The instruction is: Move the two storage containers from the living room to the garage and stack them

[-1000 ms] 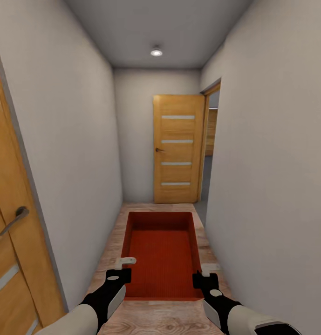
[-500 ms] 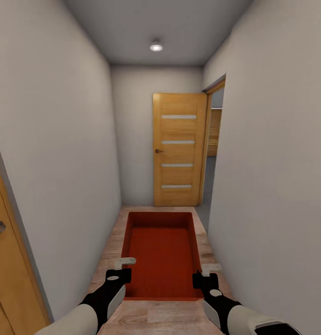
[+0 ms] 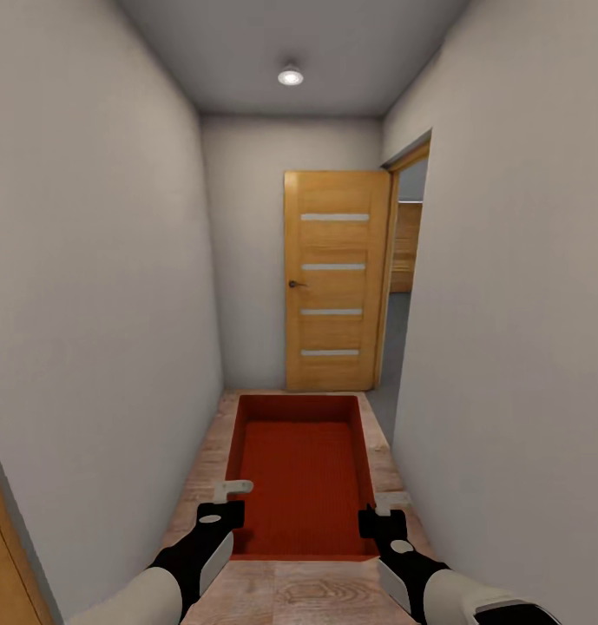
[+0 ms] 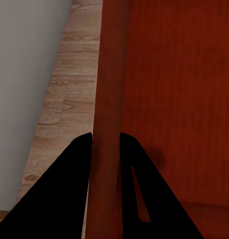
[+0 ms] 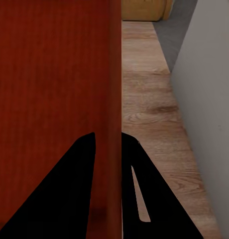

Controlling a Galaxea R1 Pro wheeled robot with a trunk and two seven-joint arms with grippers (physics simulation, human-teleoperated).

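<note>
One red-orange storage container (image 3: 303, 473) hangs in front of me over the wood-plank hallway floor, open side up and empty. My left gripper (image 3: 232, 496) is shut on its left wall and my right gripper (image 3: 384, 510) is shut on its right wall. In the left wrist view the container wall (image 4: 110, 99) runs between the two dark fingers (image 4: 69, 189). The right wrist view shows the same: the container's wall (image 5: 113, 89) is pinched between the fingers (image 5: 74, 189). Through the opening on the right shows a strip of grey floor (image 3: 387, 369).
I am in a narrow hallway with pale walls close on both sides. A wooden door (image 3: 335, 279) with glass slits stands at the far end, swung open beside a doorway (image 3: 404, 260) on the right. The edge of another wooden door (image 3: 8, 569) shows at lower left.
The view has moved forward down the hallway: the far door looks larger and the near left door has slid almost out of frame. The container and both grippers keep their places relative to me.
</note>
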